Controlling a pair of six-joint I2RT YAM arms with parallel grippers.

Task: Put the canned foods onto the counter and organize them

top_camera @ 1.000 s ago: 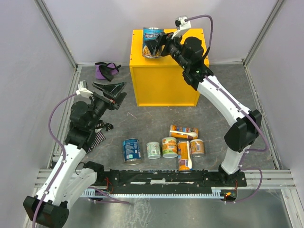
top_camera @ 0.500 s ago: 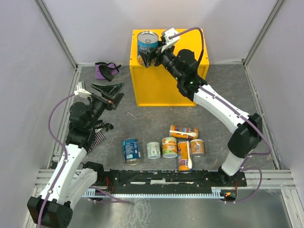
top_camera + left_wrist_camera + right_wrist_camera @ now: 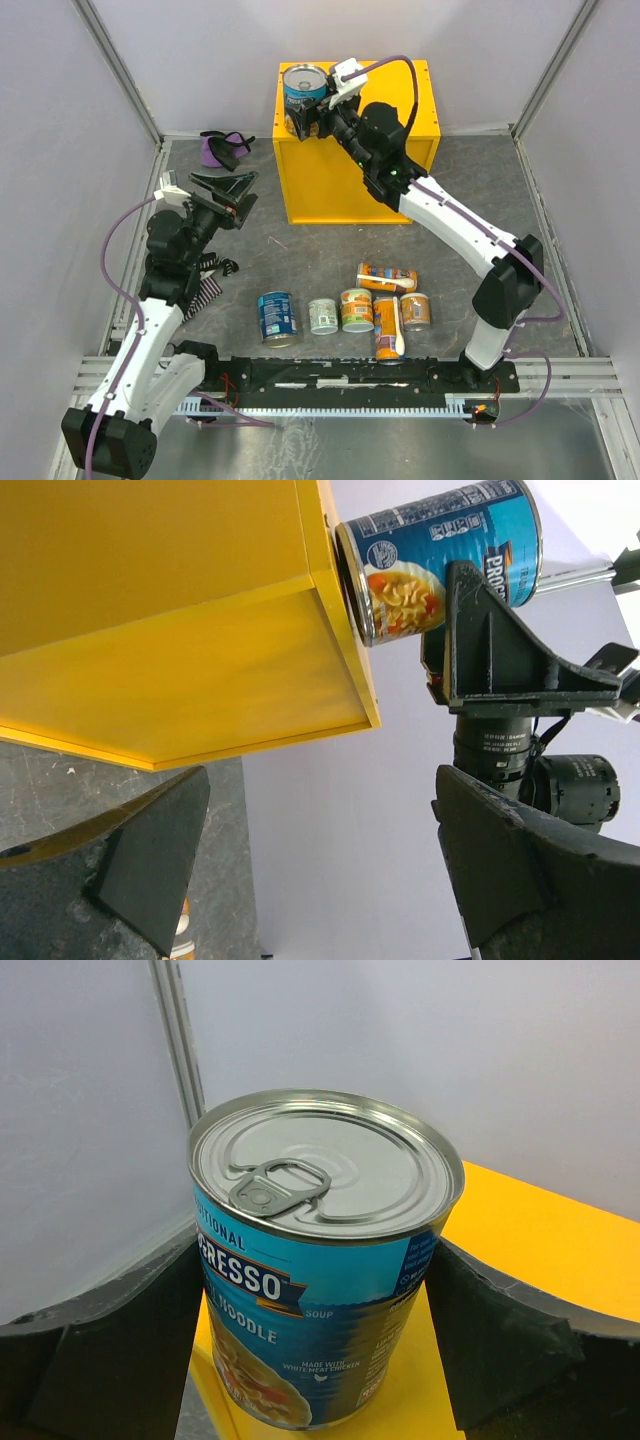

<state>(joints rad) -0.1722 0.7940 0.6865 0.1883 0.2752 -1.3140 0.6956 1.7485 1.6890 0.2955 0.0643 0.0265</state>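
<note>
A blue-labelled can point(image 3: 305, 95) with a silver pull-tab top stands upright on the front-left corner of the yellow counter point(image 3: 400, 95). My right gripper point(image 3: 306, 114) is shut on it, one finger on each side of the label point(image 3: 320, 1260). The left wrist view shows the same can point(image 3: 440, 555) at the edge of the counter point(image 3: 170, 630). My left gripper point(image 3: 250, 195) hangs open and empty above the floor, left of the counter. On the floor near the arm bases are a second blue can point(image 3: 277, 317), a pale-green can point(image 3: 322, 316), a short orange can point(image 3: 356, 310) and a tall orange can with a spoon point(image 3: 387, 327).
Another orange can point(image 3: 387, 276) lies on its side behind the row, and a short can point(image 3: 415, 311) stands at its right end. A purple cloth bundle point(image 3: 224, 147) sits at the back left. A striped cloth point(image 3: 205, 290) lies under the left arm. Walls enclose three sides.
The right arm has carried the blue can leftward over the counter and turned it from tilted to upright at the front-left corner. The left arm has barely shifted.
</note>
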